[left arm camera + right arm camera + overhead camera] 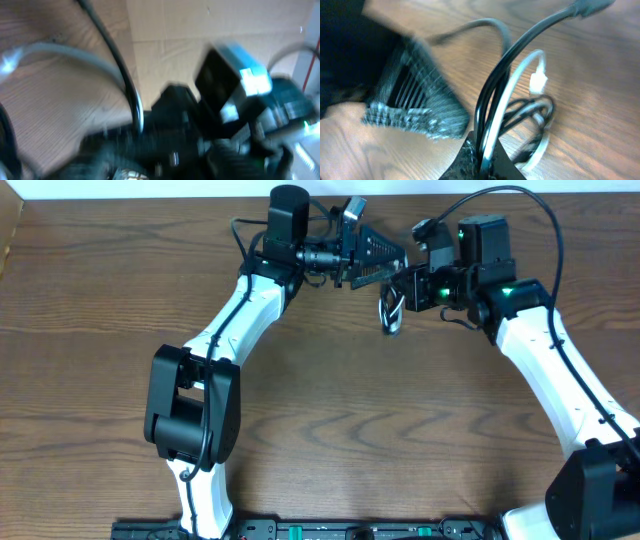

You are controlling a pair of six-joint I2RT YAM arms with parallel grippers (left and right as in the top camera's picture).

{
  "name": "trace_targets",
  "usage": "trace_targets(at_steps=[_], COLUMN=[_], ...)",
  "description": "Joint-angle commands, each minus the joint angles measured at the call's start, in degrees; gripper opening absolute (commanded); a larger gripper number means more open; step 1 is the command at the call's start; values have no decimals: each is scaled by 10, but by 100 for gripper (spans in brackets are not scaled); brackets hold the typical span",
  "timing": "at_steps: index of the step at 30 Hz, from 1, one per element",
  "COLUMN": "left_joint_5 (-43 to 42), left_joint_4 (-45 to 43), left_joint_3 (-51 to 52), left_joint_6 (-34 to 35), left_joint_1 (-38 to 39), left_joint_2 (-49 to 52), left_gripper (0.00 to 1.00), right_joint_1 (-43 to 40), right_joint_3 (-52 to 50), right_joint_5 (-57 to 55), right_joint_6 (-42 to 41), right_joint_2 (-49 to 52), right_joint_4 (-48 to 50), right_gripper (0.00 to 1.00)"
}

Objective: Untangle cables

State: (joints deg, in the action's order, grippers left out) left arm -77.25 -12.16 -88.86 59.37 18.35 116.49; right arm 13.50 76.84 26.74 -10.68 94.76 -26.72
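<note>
**Overhead.** The cables (391,315) hang as 1 small bundle straight below the right gripper (398,293), whose jaws point toward the left arm. The bundle's lower end is in the air above the table (330,410). The left gripper (385,258) sits just beside and slightly behind the right one, tips nearly meeting it. I cannot tell how wide its jaws stand. The left arm is bent at the elbow, the forearm reaches forward and the wrist is turned inward. The right arm mirrors it from the other side.

**Left wrist.** Heavy blur. The gripper's own jaws are lost in it, so their opening is unreadable. 1 black cable (127,85) arcs down in front of the jaws. A grey-looking strand (65,52) curves off to the jaws' left, and I cannot tell whether it is the white cord. The right arm's wrist unit (235,85) fills the space ahead.

**Right wrist.** Jaws are pinched fully together on the cables. The black cable and the white cable (508,90) rise side by side out of the closed tips. A white plug (538,80) sits ahead of the tips, with more loops hanging in the air beyond. The left gripper is a blurred ribbed shape to the jaws' left.
</note>
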Motion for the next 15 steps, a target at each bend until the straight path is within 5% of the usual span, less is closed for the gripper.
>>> trace_targets(at_steps=[1,8,15], left_joint_5=[-50,-34,115], left_joint_4=[11,132,339], left_joint_3=[-5,-5,-5], left_joint_6=[-89,-141,-263], left_joint_1=[-7,-32,-16], left_joint_2=[3,3,3], left_gripper=[92,93,92], right_joint_1=[-26,-53,-48], right_joint_3=[7,7,7], right_joint_5=[-42,-41,-10], right_joint_6=[-128,-176,-175], right_joint_2=[-3,-7,-7], right_joint_4=[-1,-35,-37], right_gripper=[1,1,1])
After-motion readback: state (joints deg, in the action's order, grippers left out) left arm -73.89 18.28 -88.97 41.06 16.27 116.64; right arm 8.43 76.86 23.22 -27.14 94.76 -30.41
